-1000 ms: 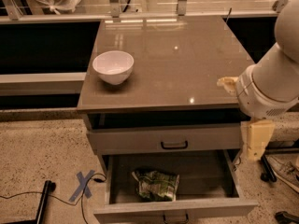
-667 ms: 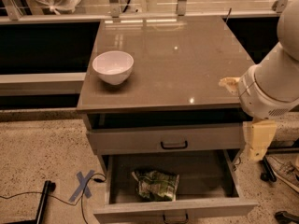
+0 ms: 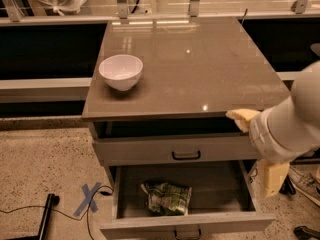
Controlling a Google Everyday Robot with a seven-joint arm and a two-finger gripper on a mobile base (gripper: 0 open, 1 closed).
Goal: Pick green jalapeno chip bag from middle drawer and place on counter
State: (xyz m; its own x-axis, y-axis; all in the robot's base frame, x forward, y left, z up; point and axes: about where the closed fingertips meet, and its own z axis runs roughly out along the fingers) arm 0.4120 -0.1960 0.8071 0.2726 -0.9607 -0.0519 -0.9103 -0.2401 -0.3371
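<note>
**Open drawer, bag inside, arm at the cabinet's right corner.** The middle drawer (image 3: 150, 227) is pulled fully out beneath the closed drawer front (image 3: 145, 151). This exposes its floor from above, which I judge is why it stands open: the bag can only be reached by coming down into it.

The green jalapeno chip bag (image 3: 166, 199) lies flat and crumpled on the drawer floor. It sits left of centre, close to the drawer's front wall and apart from both side walls.

The counter (image 3: 200, 69) carries only a white bowl (image 3: 121, 71) near its left front. The broad area right of the bowl therefore seems the natural place to set the bag down.

My gripper (image 3: 255, 140) hangs at the counter's front right corner, level with the closed drawer front. It is outside the open drawer and above its right side wall. It is open; it holds nothing that I can see.

The bag lies below and to the left of the gripper, well apart from it. In my judgement, reaching the bag calls for a move leftward and down into the drawer.
</note>
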